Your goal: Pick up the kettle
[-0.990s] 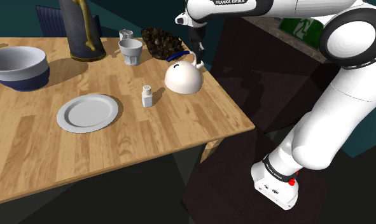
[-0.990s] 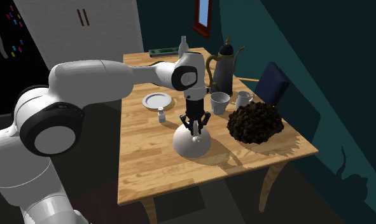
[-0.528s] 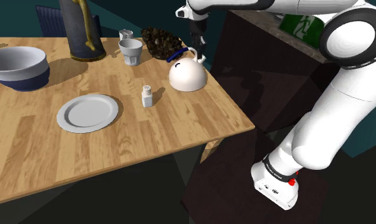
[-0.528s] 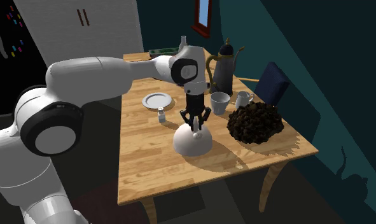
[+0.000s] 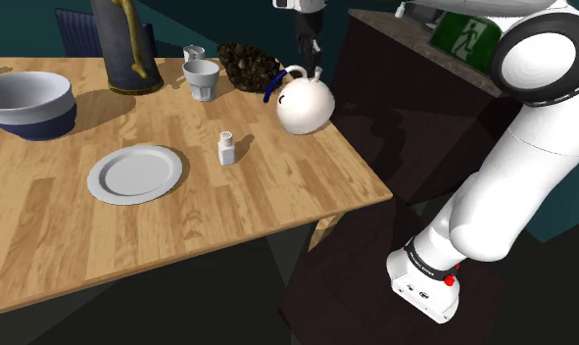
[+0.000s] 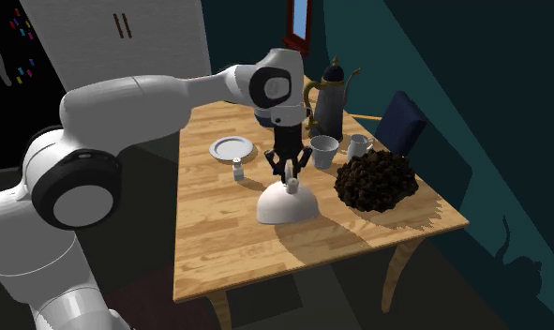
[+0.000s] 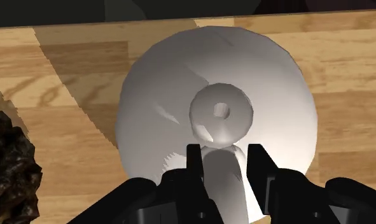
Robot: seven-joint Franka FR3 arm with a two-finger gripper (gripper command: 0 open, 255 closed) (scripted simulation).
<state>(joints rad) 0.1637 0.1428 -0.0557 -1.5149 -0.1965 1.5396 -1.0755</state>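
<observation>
Up had come the kettle since a second before: then it sat on the worktop, and now it hung higher and further toward the shoulder view's right, tipped so that its rounded underside showed, by the worktop's right-hand edge. Taking that view from its left, a large bowl stood at the far left, a white plate lay nearer the front, a tall dark jug rose at the back, and a pale cup stood beside it with a smaller mug behind. A little white shaker stood between plate and kettle, apart from both, and a dark lumpy heap sat at the back, near the kettle's dark blue handle. Above the kettle the black pincer pointed down. In the wrist view the pincer was closed to a narrow gap, its fingers pressed on either side of a pale strip of the kettle just by the lid knob. Rightmost, the white arm curved down to its stand. In the second exterior view the kettle hung beneath the pincer, its shadow on the boards beside it
</observation>
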